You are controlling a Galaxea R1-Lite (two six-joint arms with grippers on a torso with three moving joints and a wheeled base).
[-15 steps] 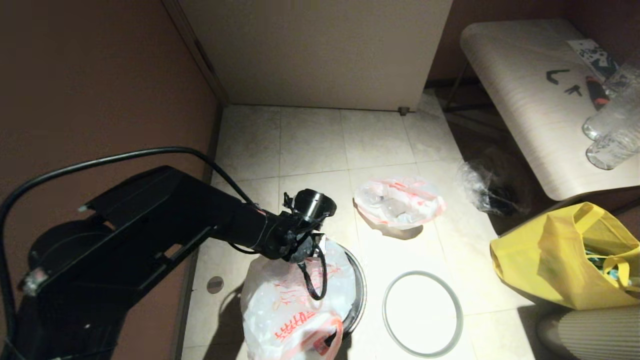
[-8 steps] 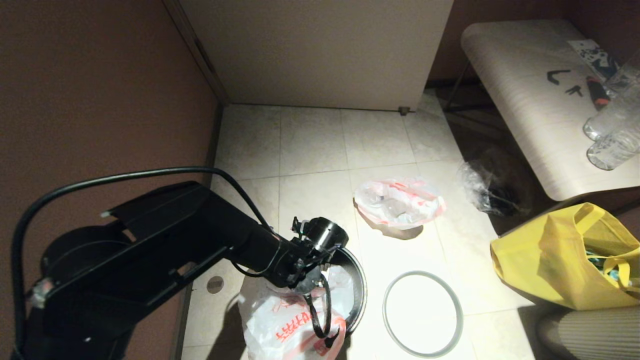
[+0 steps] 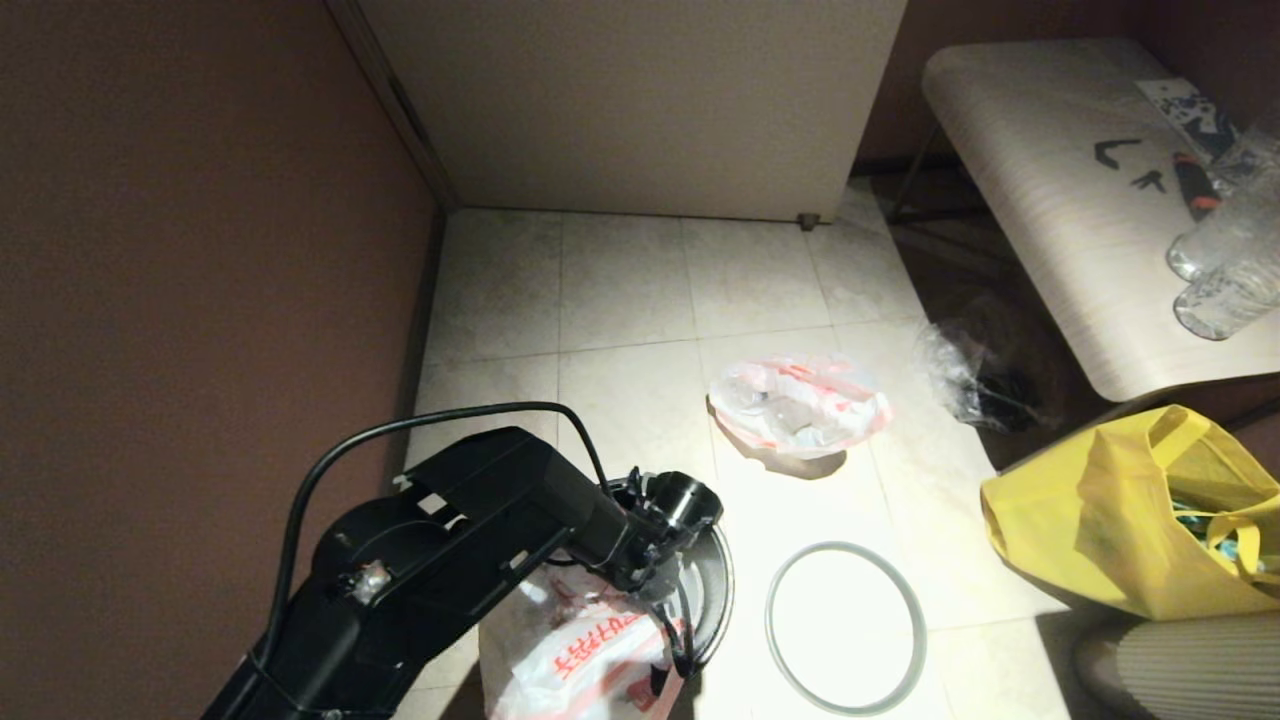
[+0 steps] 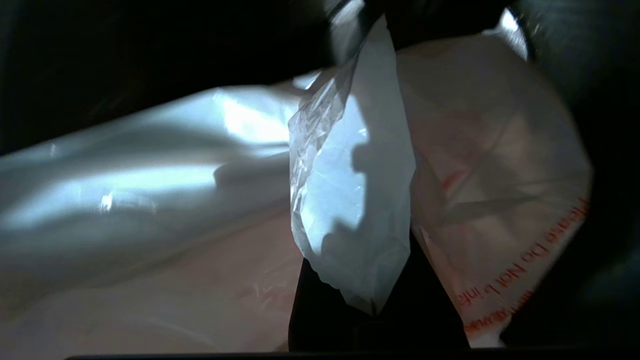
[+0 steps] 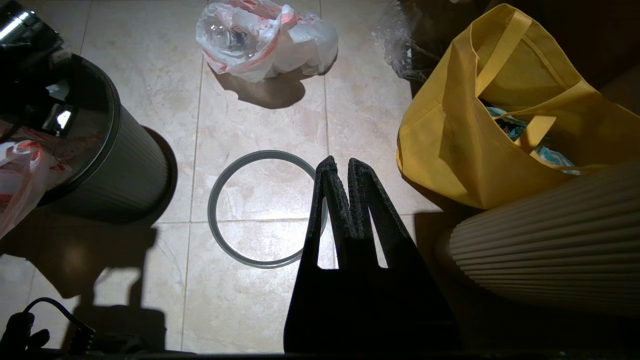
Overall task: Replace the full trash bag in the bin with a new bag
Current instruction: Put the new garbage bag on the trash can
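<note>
Left gripper (image 3: 665,590) lowered into the mouth of the bin (image 3: 718,585), its fingers closed on a fold of the new bag (image 4: 350,200); the left wrist view shows the pinched white film running down between the dark fingers, with red lettering on the neighbouring panel. Compared with a second ago, the left arm has folded down and drawn toward the near edge of the floor, so the wrist that stood above the bin now sits at its rim, and the bag, then ballooned high over the opening, has sunk partly inside. The rest of its white-and-red film drapes over the near-left side of the bin and onto the floor. The bin stands on the tiled floor (image 3: 620,290) near the left wall, unmoved.

Full trash bag (image 3: 798,404), a lumpy white-and-red bundle with clear bottles showing through, lies on the tiles beyond the bin, well apart from it and where it lay before. Grey ring rim (image 3: 845,627) lies flat on the floor just beside the bin, on its right, also unchanged.

Right gripper (image 5: 342,167) hangs parked above the ring's right side, fingers closed together and empty. Yellow fabric tote (image 3: 1135,520) stands at the right of the floor, and the bench (image 3: 1050,200) beyond it carries clear bottles (image 3: 1225,265).
</note>
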